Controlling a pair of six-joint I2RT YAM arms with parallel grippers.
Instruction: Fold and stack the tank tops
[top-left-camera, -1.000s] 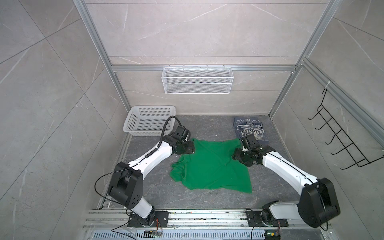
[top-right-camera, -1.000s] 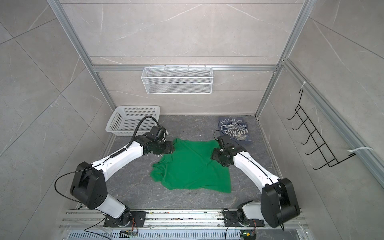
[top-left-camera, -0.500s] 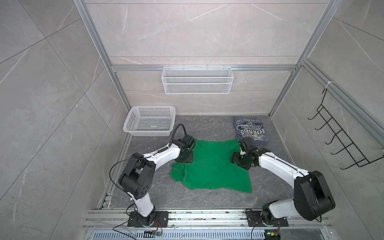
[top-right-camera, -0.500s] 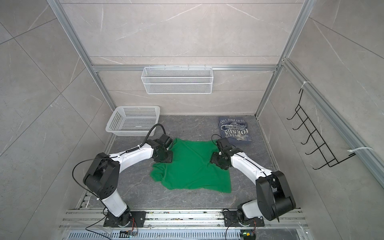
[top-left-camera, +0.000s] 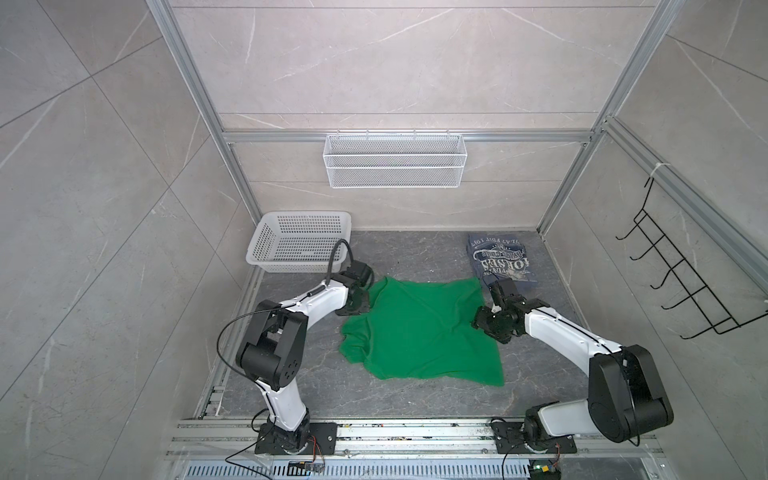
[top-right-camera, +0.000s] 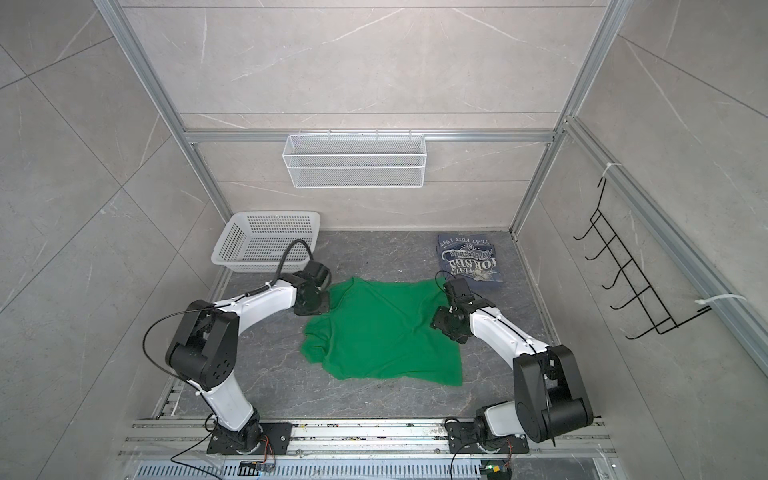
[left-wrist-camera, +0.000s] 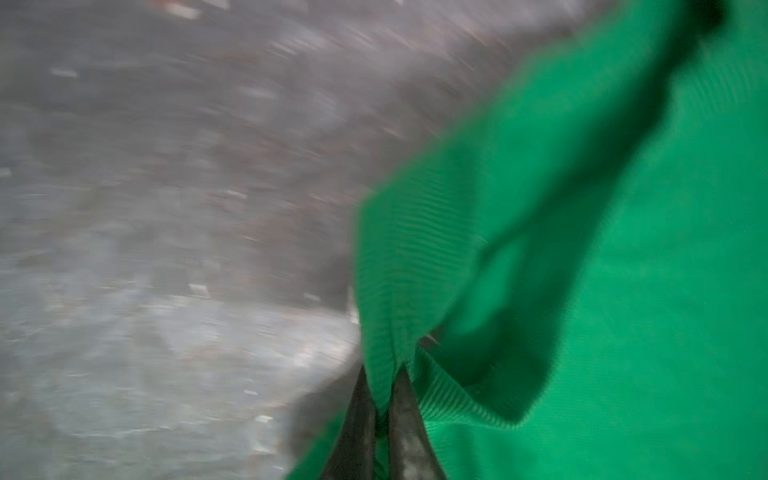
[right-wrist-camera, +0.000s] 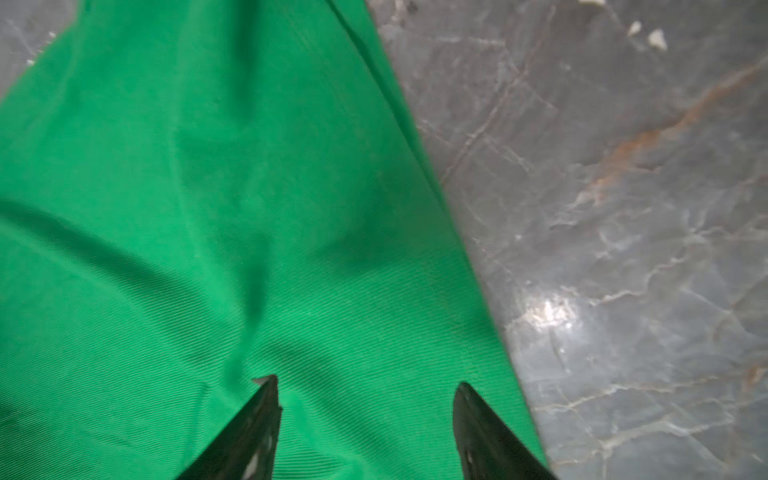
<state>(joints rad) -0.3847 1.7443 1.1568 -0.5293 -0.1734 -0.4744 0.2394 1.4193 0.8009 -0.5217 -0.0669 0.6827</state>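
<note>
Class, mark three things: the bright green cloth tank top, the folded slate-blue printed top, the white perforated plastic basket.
Bright green cloth tank top (top-left-camera: 419, 332): in a top view, mid-body.
Folded slate-blue printed top (top-left-camera: 503, 264): in a top view, white lettering.
White perforated plastic basket (top-left-camera: 291, 266): in a top view, front wall.

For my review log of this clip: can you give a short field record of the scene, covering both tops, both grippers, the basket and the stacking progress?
green top: spread out, unfolded, rumpled at its near left corner
blue top: folded, print up, far right
left gripper: shut on the green top's far left edge
right gripper: open, tips on the green top near its right edge
basket: white, far left
stack: not yet made
</note>
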